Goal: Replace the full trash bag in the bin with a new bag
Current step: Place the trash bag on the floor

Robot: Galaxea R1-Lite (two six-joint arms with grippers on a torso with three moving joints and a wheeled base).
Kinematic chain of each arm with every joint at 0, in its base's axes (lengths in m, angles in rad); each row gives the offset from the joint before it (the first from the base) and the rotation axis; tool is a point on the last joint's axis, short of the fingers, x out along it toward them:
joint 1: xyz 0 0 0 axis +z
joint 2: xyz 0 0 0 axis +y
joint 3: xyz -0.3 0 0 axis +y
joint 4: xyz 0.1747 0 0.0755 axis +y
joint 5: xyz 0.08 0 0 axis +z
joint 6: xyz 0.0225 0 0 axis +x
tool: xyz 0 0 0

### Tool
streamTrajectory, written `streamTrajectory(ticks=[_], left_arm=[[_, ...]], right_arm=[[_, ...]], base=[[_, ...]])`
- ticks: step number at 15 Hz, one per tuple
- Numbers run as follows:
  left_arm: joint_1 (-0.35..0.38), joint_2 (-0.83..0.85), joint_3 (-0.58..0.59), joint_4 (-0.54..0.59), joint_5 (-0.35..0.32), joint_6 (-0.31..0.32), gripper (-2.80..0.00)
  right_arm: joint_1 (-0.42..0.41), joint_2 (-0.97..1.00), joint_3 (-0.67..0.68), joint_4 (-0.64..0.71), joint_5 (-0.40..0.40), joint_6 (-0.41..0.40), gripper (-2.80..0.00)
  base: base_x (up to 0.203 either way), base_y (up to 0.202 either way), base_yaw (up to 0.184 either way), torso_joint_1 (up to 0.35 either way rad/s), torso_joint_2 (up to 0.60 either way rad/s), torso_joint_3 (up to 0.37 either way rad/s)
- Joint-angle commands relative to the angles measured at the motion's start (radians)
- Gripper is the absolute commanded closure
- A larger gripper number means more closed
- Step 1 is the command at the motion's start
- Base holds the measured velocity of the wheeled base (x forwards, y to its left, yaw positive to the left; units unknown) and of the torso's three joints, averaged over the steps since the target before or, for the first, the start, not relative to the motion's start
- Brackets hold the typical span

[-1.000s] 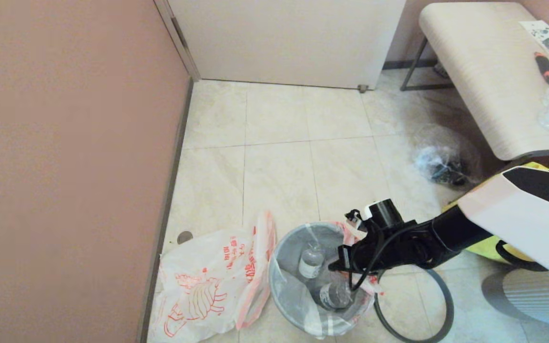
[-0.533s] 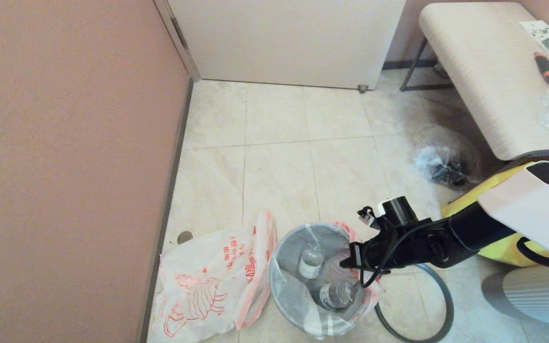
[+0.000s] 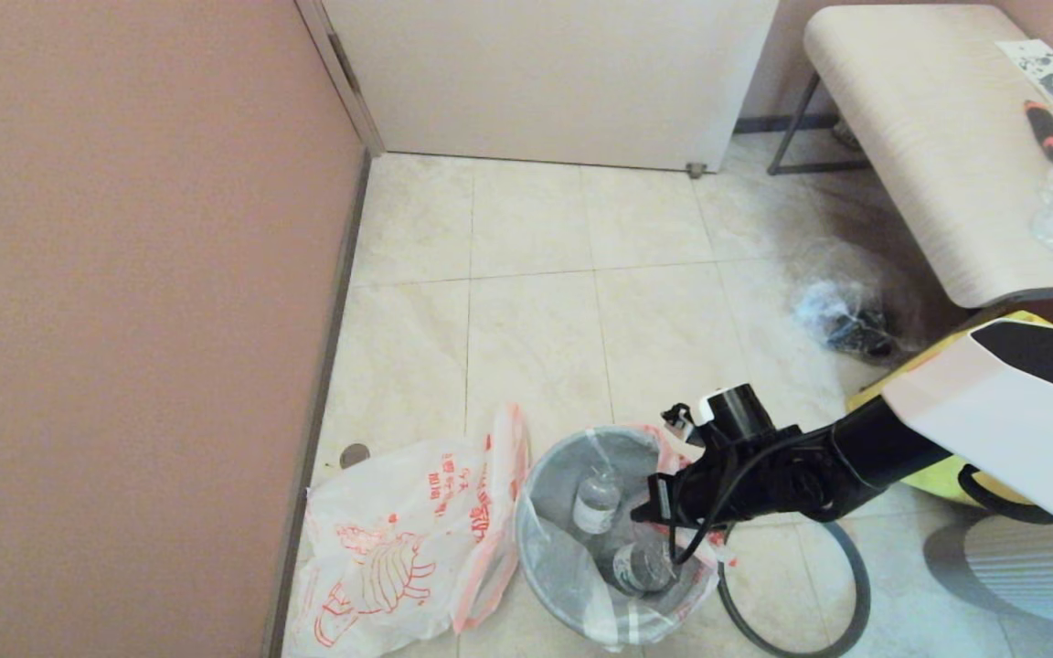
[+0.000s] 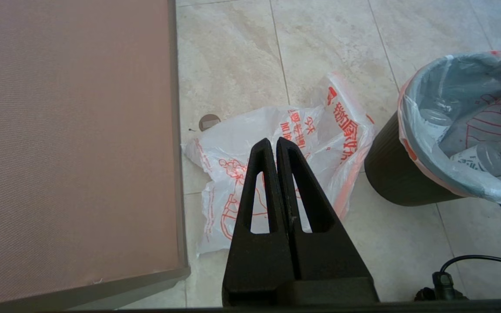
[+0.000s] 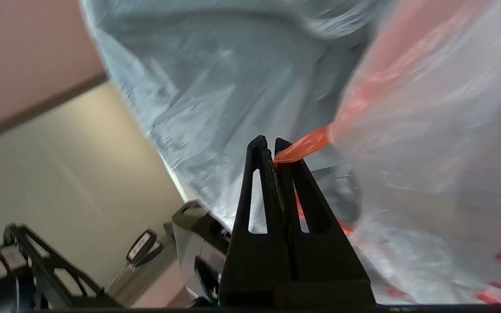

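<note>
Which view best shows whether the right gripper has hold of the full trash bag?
The right wrist view: the right gripper is shut on an orange strip of the full trash bag. The head view shows this gripper over the bin, its grip hidden. The left wrist view shows only bag and bin.

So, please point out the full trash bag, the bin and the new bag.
full trash bag (image 3: 622,610): head view, clear plastic folded over the bin's front edge.
bin (image 4: 396,180): left wrist view, black outer wall.
new bag (image 3: 398,557): head view, red drawing on the flat bag.
</note>
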Motion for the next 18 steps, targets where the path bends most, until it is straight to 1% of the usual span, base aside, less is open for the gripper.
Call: streamTrajectory(ticks=[1, 3, 5, 6, 7, 8, 9, 10, 11, 13, 14, 15, 18], left_arm=[[0.001, -0.001, 0.0, 0.0, 0.0, 0.001, 0.0], [0.001, -0.002, 0.002, -0.002, 0.001, 0.01, 0.0], [0.001, 0.005, -0.005, 0.014, 0.0, -0.004, 0.0], [0.002, 0.025, -0.011, 0.015, 0.003, 0.008, 0.0], [0.002, 0.034, -0.043, 0.017, 0.0, 0.033, 0.0], [0.002, 0.066, -0.116, 0.023, -0.008, 0.038, 0.0], [0.002, 0.133, -0.215, 0.033, -0.032, 0.032, 0.0], [0.003, 0.228, -0.293, 0.047, -0.08, 0.031, 0.0], [0.003, 0.353, -0.36, 0.069, -0.15, 0.041, 0.0], [-0.005, 0.611, -0.453, 0.129, -0.292, 0.1, 0.0], [-0.028, 0.739, -0.486, 0.155, -0.347, 0.128, 0.0], [-0.073, 0.87, -0.513, 0.174, -0.378, 0.144, 0.0], [-0.214, 1.251, -0.579, 0.186, -0.405, 0.166, 0.0]], right_arm=[[0.023, -0.007, 0.004, 0.003, 0.001, 0.001, 0.0], [0.026, -0.033, 0.006, 0.008, 0.0, 0.0, 0.0], [0.021, -0.046, 0.006, 0.008, -0.003, -0.001, 0.0], [0.016, -0.05, 0.006, 0.008, -0.003, 0.0, 0.0], [0.01, -0.056, 0.012, 0.009, -0.003, 0.001, 0.0], [0.01, -0.057, 0.023, 0.007, -0.004, 0.0, 0.0], [0.009, -0.056, 0.029, 0.005, -0.004, -0.001, 0.0], [0.009, -0.058, 0.032, 0.005, -0.006, 0.001, 0.0], [0.01, -0.058, 0.032, 0.004, -0.008, 0.001, 0.0], [0.009, -0.062, 0.032, 0.003, -0.009, -0.001, 0.0], [0.007, -0.061, 0.032, 0.003, -0.009, -0.001, 0.0], [0.003, -0.056, 0.032, 0.003, -0.009, -0.001, 0.0], [-0.005, -0.05, 0.032, 0.002, -0.008, -0.001, 0.0]], base=[[0.0, 0.0, 0.0, 0.0, 0.0, 0.0], [0.0, 0.0, 0.0, 0.0, 0.0, 0.0], [0.0, 0.0, 0.0, 0.0, 0.0, 0.0], [0.0, 0.0, 0.0, 0.0, 0.0, 0.0], [0.0, 0.0, 0.0, 0.0, 0.0, 0.0], [0.0, 0.0, 0.0, 0.0, 0.0, 0.0], [0.0, 0.0, 0.0, 0.0, 0.0, 0.0], [0.0, 0.0, 0.0, 0.0, 0.0, 0.0], [0.0, 0.0, 0.0, 0.0, 0.0, 0.0], [0.0, 0.0, 0.0, 0.0, 0.0, 0.0], [0.0, 0.0, 0.0, 0.0, 0.0, 0.0], [0.0, 0.0, 0.0, 0.0, 0.0, 0.0], [0.0, 0.0, 0.0, 0.0, 0.0, 0.0]])
